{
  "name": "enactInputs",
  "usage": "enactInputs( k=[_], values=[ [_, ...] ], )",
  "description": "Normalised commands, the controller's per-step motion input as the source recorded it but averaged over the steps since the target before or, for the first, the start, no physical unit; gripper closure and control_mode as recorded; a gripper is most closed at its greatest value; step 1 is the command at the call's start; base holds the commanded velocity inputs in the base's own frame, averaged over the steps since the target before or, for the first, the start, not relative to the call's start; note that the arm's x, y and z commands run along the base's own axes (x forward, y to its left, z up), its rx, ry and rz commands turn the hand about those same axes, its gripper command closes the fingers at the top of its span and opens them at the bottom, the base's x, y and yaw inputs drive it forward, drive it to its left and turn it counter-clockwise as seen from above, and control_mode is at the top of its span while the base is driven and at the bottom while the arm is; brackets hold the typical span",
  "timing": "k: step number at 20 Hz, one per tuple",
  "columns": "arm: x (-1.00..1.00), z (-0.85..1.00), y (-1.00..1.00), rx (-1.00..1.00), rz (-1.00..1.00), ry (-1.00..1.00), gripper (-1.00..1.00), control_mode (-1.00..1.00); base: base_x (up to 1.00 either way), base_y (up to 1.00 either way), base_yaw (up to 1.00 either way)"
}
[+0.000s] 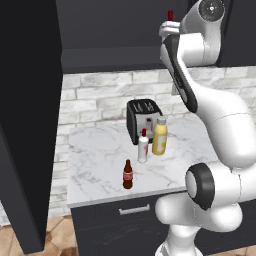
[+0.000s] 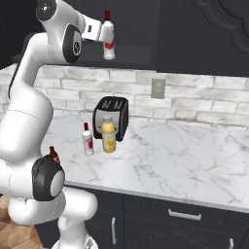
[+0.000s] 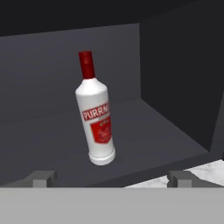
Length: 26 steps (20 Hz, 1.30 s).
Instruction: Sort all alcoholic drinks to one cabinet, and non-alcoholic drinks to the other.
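White bottle (image 3: 96,113) upright on dark cabinet shelf (image 3: 153,135), fingers (image 3: 41,178) wide apart, marble counter (image 2: 165,155) below.

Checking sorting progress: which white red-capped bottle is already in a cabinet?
The one standing on the cabinet shelf before the hand: bottle. Its twin is on the counter.

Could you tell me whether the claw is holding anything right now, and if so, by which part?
Nothing is held. The claw is open, its fingertips apart and clear of the white red-capped bottle, which stands upright on the cabinet shelf.
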Motion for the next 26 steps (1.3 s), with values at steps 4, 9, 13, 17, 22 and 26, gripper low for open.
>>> enactInputs(
  k=[4, 9, 13, 17, 22, 26],
  values=[
    [-0.41, -0.15, 0.0, 0.0, 0.01, 0.01, -1.0, -1.0, 0.0, 0.0, 0.0],
    [-0.36, -0.14, 0.01, 0.0, 0.02, 0.02, -1.0, -1.0, 0.0, 0.0, 0.0],
    [-0.27, -0.08, 0.06, 0.0, 0.03, 0.01, -1.0, -1.0, 0.0, 0.0, 0.0],
    [-0.23, -0.12, 0.11, 0.0, 0.05, 0.02, -1.0, -1.0, 0.0, 0.0, 0.0],
    [-0.21, -0.23, 0.12, 0.0, 0.06, 0.02, -1.0, -1.0, 0.0, 0.0, 0.0],
    [-0.2, -0.23, 0.1, 0.0, 0.05, 0.05, -1.0, -1.0, 0.0, 0.0, 0.0]
  ],
)
